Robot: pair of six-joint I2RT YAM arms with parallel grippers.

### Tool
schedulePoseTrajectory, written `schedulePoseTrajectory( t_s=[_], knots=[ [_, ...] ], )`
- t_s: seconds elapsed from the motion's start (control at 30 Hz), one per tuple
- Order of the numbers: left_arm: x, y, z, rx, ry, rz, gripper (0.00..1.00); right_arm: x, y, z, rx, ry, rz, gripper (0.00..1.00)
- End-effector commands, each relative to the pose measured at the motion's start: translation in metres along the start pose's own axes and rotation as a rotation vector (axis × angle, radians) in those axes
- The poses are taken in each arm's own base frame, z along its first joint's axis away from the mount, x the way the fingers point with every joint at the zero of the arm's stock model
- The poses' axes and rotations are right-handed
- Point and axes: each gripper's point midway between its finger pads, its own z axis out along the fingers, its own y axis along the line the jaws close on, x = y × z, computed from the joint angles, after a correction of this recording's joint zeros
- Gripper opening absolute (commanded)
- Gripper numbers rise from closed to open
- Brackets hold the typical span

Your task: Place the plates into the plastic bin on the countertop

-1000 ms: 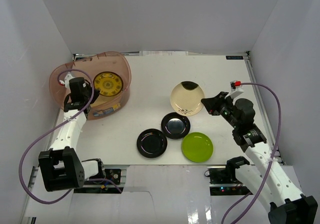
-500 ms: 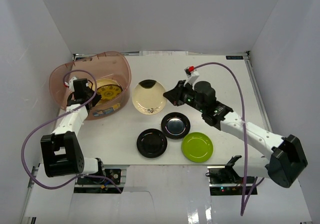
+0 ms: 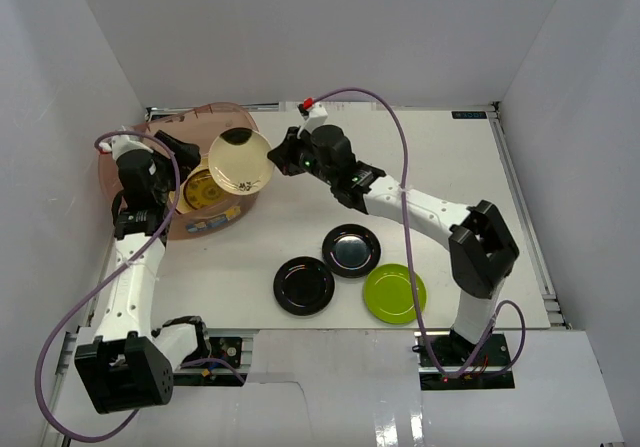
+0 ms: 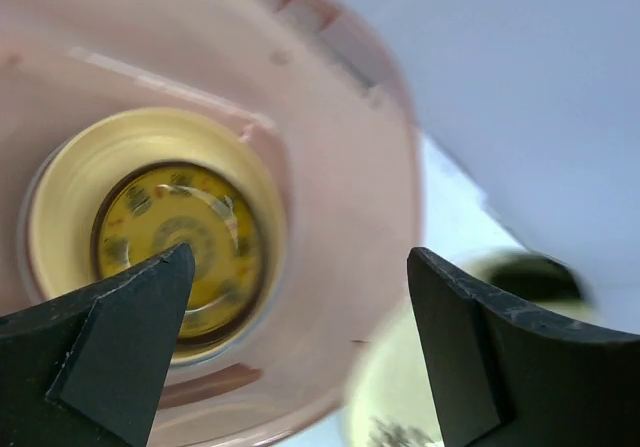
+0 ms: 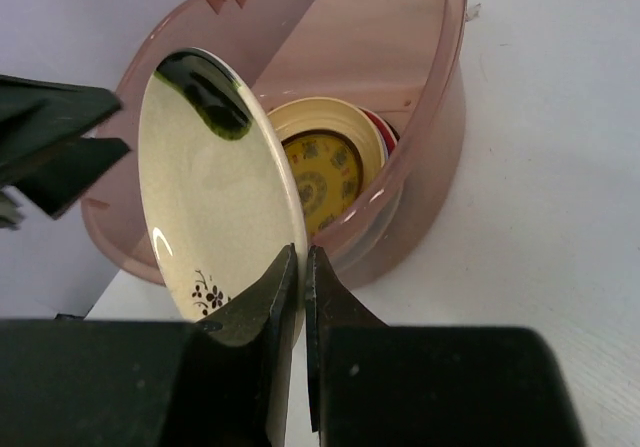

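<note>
My right end effector (image 5: 301, 267) pinches the cream plate (image 5: 205, 182) by its rim at the plastic bin (image 5: 440, 97); my left end effector (image 4: 300, 257) gapes wide above it.

Bright, even light, soft shadows; left wrist view blurred; glare on black plate (image 3: 351, 250).

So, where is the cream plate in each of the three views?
Top external: cream plate, upper left, over the plastic bin's rim.
Left wrist: blurred, bottom edge, right of centre.
Right wrist: left of centre, on edge, in the right gripper's jaws.
Shared landmark: the yellow-patterned plate in that bin.
</note>
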Motion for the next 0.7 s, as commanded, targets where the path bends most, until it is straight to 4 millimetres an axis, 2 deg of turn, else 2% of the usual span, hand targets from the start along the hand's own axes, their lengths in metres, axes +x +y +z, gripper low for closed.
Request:
schedulePoseTrajectory(
  t_s=[0.0,0.07,0.1,0.13,0.17,0.2,0.23,0.27,0.3,0.33,0.37,0.5,0.57,0.67],
  knots=[
    [-0.028,-0.057,-0.023,0.216,-0.018,0.043,0.98,-0.035,0.019,0.029,-0.026,-0.105,-0.019,0.08],
    [-0.031,-0.076,-0.032,0.276,-0.007,0.076,0.98,-0.035,0.021,0.045,-0.029,-0.101,-0.021,0.08],
    [-0.033,-0.093,-0.040,0.334,0.009,0.099,0.98,-0.013,0.013,0.061,-0.004,-0.050,-0.030,0.08],
    [-0.028,-0.106,-0.045,0.384,0.031,0.125,0.98,-0.030,0.024,0.069,-0.020,-0.083,-0.036,0.08],
    [-0.031,-0.120,-0.053,0.433,0.034,0.156,0.98,-0.006,0.011,0.085,0.014,-0.032,-0.054,0.08],
    [-0.026,-0.130,-0.058,0.478,0.054,0.171,0.98,-0.005,0.014,0.092,0.014,-0.027,-0.061,0.08],
    [-0.014,-0.144,-0.067,0.557,0.107,0.189,0.98,-0.020,0.026,0.098,-0.006,-0.056,-0.065,0.08],
    [0.000,-0.159,-0.078,0.619,0.155,0.193,0.98,0.001,0.021,0.110,0.008,-0.018,-0.082,0.08],
    [0.003,-0.162,-0.082,0.642,0.175,0.187,0.98,0.004,0.023,0.115,0.005,-0.018,-0.091,0.08],
    [0.013,-0.168,-0.092,0.692,0.215,0.193,0.98,-0.003,0.030,0.119,-0.005,-0.038,-0.099,0.08],
    [0.018,-0.169,-0.098,0.708,0.234,0.188,0.98,0.013,0.026,0.128,0.001,-0.016,-0.106,0.08],
    [0.045,-0.165,-0.116,0.744,0.327,0.216,0.98,0.038,0.045,0.139,-0.055,0.012,-0.104,0.08],
    [0.054,-0.161,-0.128,0.754,0.361,0.230,0.98,0.050,0.049,0.142,-0.055,0.024,-0.112,0.10],
    [0.067,-0.154,-0.144,0.775,0.407,0.231,0.98,0.053,0.051,0.142,-0.053,0.022,-0.110,0.19]
  ],
)
